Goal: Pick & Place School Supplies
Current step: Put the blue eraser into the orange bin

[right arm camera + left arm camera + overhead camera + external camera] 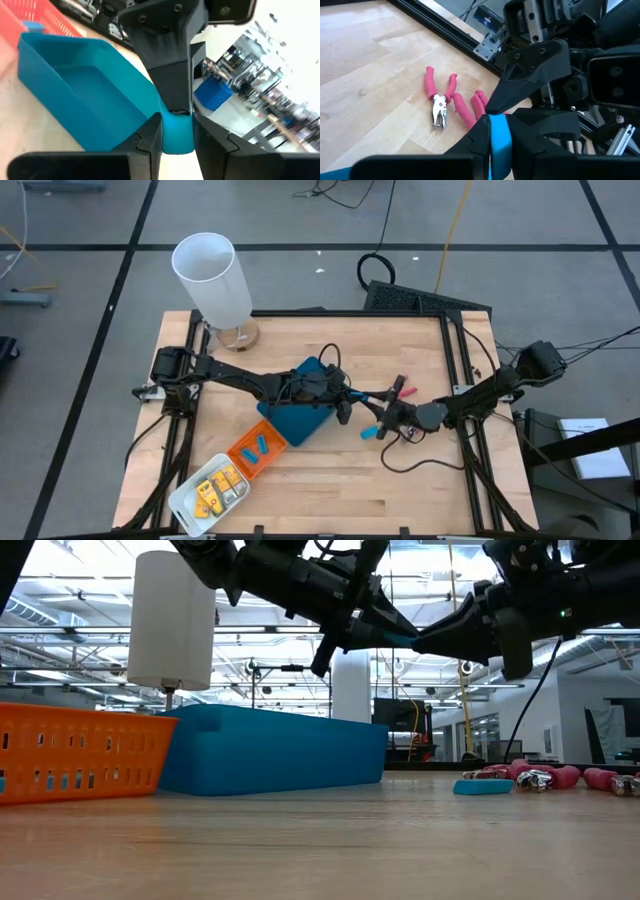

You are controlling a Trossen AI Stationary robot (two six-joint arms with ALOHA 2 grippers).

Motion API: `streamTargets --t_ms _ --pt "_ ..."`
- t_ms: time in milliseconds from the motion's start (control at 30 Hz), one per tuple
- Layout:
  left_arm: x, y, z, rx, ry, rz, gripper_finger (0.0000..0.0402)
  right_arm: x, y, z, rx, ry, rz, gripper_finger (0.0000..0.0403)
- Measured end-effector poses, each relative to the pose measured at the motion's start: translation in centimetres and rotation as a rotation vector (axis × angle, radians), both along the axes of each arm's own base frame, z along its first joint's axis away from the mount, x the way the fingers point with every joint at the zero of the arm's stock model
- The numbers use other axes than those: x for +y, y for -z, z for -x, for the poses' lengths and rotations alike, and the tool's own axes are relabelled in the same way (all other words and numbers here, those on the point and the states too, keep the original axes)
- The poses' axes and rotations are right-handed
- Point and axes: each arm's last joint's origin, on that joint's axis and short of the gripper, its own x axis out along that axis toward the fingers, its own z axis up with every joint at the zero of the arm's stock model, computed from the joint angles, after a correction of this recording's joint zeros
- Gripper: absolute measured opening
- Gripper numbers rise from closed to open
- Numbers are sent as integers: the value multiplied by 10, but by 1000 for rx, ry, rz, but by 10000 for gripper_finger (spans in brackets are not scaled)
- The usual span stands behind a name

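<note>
A light-blue oblong piece [398, 637] is held in the air between both grippers, above the table to the right of the teal tray [300, 418]. My left gripper [352, 397] is shut on one end and my right gripper [383, 412] on the other, the two facing each other. Another light-blue piece [372, 431] lies flat on the table below them. Three pink-handled tools [440, 100] lie flat on the wood just beyond. More light-blue pieces lie in the orange tray [258, 448], and the yellow pieces [215, 490] lie in the white tray. My left gripper pinches the near end of the light-blue piece [499, 142] between its two fingers. The fingers slant down from the table's left, along the piece. The piece is lifted clear of the table. My right gripper pinches the opposite end of the same piece [177, 135] between its two fingers. The fingers come from the table's right, slanting slightly down. Its fingertips nearly meet the left gripper's.
A tall white cylinder [212, 272] stands at the far left of the table. The orange and white trays sit at the near left. Bare wood lies along the near edge and at the table's right [420, 480]. A black cable loops under the right arm.
</note>
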Motion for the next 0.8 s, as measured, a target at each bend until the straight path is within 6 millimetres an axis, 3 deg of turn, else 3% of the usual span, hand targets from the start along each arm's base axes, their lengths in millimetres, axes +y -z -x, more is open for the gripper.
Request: streamTargets --t_ms 167,533,667,800 --pt "1 0 0 -3 2 1 56 0 0 0 -56 11 -126 110" --pt "3 -12 5 3 42 -65 38 -4 -24 17 -184 51 -395 243" --pt "0 -20 13 33 68 -102 55 -10 -32 31 -175 67 -473 262" --pt "-15 -29 23 86 76 -190 53 -14 -37 44 -161 79 -523 263"
